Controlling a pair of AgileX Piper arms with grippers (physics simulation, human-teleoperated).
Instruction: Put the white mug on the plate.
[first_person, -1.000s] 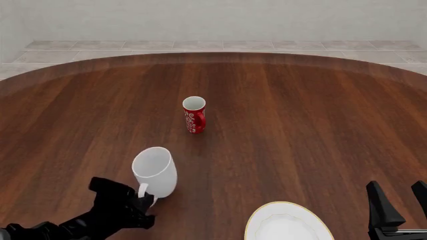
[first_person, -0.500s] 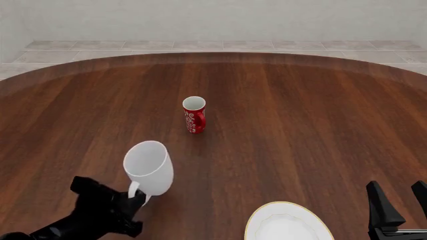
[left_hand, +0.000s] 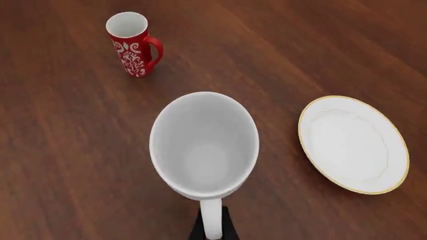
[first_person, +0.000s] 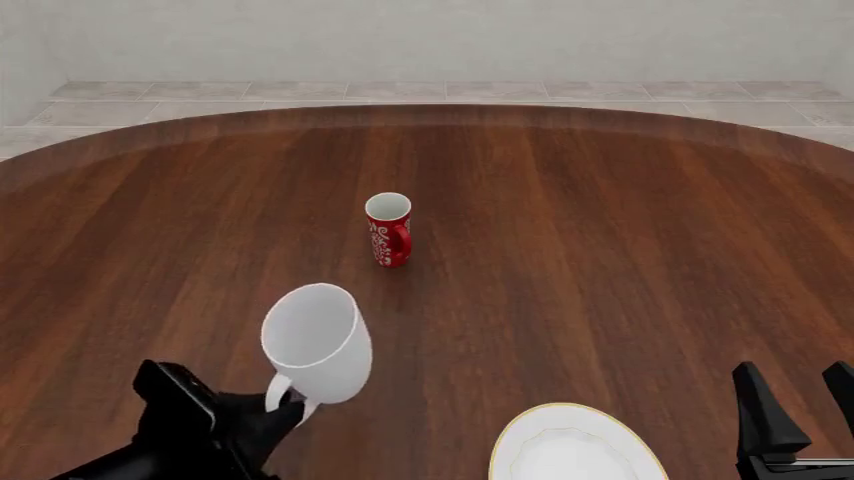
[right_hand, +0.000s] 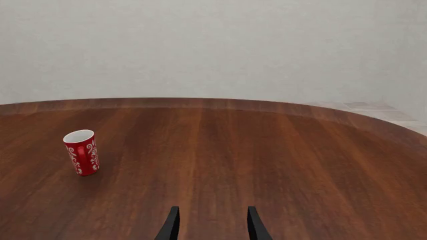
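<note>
Currently gripping the white mug (first_person: 318, 342) by its handle with the left gripper (first_person: 274, 415), low on the front view's left, near the counter's (first_person: 601, 230) near edge. Seen in the left wrist view as two dark fingers (left_hand: 228, 231) pinched on either side of the white handle, mouth of the white mug (left_hand: 204, 145) facing the camera, inside bare. Lifted off the wood, judging by the front view: tilted, mouth leaning up and back toward the near side, handle pointing down toward the gripper.

Not on the plate (first_person: 577, 444) yet: plate flat on the counter at the front view's bottom edge, to the right of the mug and apart from it, partly cut off by the frame. Shown whole in the left wrist view as a round white plate (left_hand: 353, 144) with a thin gold rim, beside the mug with a strip of dark wood between them.

Farther back, near the counter's middle, standing upright: a small red mug (first_person: 388, 230) with white patterning, well apart from both, also visible in the left wrist view (left_hand: 132, 45) and the right wrist view (right_hand: 82, 152).

Parked at the front view's lower right corner: right gripper (first_person: 801, 405), fingers spread and holding nothing, confirmed in the right wrist view (right_hand: 212, 225) by two dark fingertips with bare wood between.
</note>
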